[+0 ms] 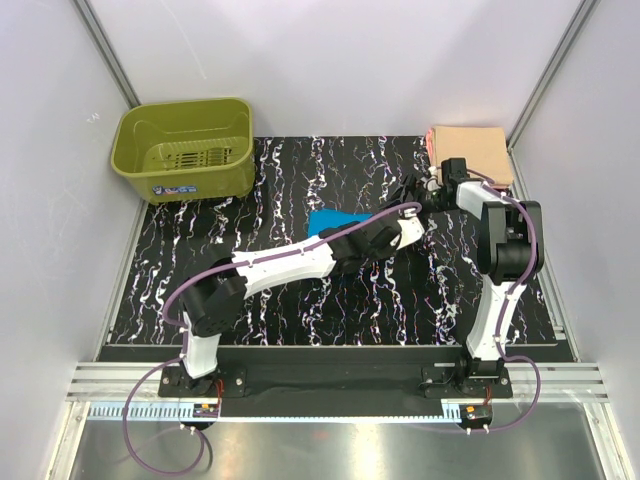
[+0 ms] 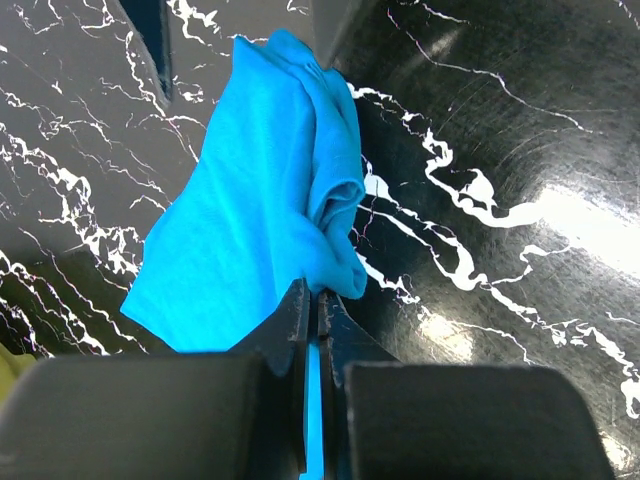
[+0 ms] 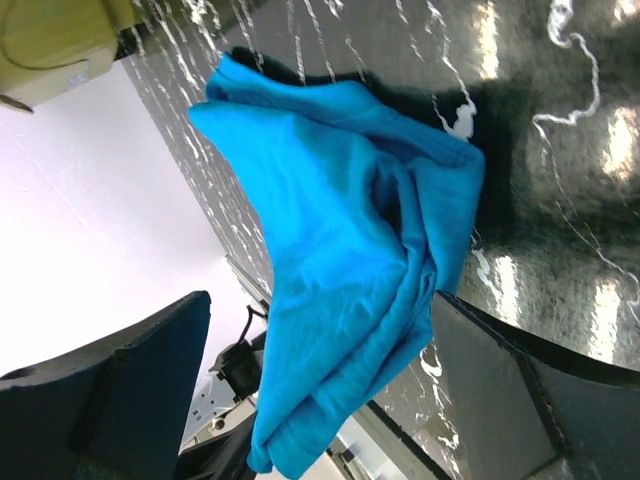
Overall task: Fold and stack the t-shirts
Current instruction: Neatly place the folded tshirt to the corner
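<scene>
The turquoise-blue t-shirt [image 1: 335, 222] hangs bunched above the black marbled table [image 1: 290, 300], partly under my left arm. My left gripper [image 2: 313, 295] is shut on an edge of it, with blue cloth [image 2: 265, 200] showing between the closed jaws. In the overhead view that gripper [image 1: 418, 214] is right of the table's middle. My right gripper [image 3: 320, 300] stands open, its fingers [image 3: 130, 370] wide on either side of the hanging blue folds [image 3: 340, 260]; it sits just behind the left one [image 1: 420, 190]. The peach t-shirt [image 1: 470, 150] lies folded flat at the back right corner.
An olive-green plastic basket [image 1: 185, 150] stands at the back left corner. White walls close in the table on three sides. The arm bases sit on a rail [image 1: 330, 385] along the near edge.
</scene>
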`<state>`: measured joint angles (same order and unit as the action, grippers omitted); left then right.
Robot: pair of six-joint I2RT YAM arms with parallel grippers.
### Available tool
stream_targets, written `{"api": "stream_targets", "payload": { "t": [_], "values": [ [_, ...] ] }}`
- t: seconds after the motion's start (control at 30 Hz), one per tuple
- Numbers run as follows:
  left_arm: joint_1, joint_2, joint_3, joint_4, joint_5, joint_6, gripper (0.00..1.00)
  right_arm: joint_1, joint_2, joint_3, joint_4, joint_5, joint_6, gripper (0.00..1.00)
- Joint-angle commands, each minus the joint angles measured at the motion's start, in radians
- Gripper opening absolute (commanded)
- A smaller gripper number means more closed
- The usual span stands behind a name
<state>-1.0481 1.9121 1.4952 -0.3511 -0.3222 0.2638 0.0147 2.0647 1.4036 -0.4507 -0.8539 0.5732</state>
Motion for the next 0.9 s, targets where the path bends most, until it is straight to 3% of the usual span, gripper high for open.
{"api": "stream_targets", "payload": {
  "t": [0.0, 0.43, 0.73, 0.87],
  "values": [
    [0.007, -0.038, 0.01, 0.029, 0.015, -0.011, 0.0, 0.011, 0.0, 0.008, -0.037, 0.028, 0.001, 0.97],
    [0.013, -0.071, 0.004, 0.02, 0.015, -0.001, 0.0, 0.011, -0.009, -0.069, -0.042, 0.102, -0.053, 0.82],
    [0.013, -0.102, -0.016, 0.018, 0.035, -0.018, 0.0, 0.051, 0.067, -0.057, 0.118, 0.096, -0.012, 0.74],
    [0.013, -0.117, -0.03, 0.02, 0.041, -0.02, 0.0, 0.065, 0.081, -0.06, 0.219, 0.09, 0.048, 0.6]
  ]
}}
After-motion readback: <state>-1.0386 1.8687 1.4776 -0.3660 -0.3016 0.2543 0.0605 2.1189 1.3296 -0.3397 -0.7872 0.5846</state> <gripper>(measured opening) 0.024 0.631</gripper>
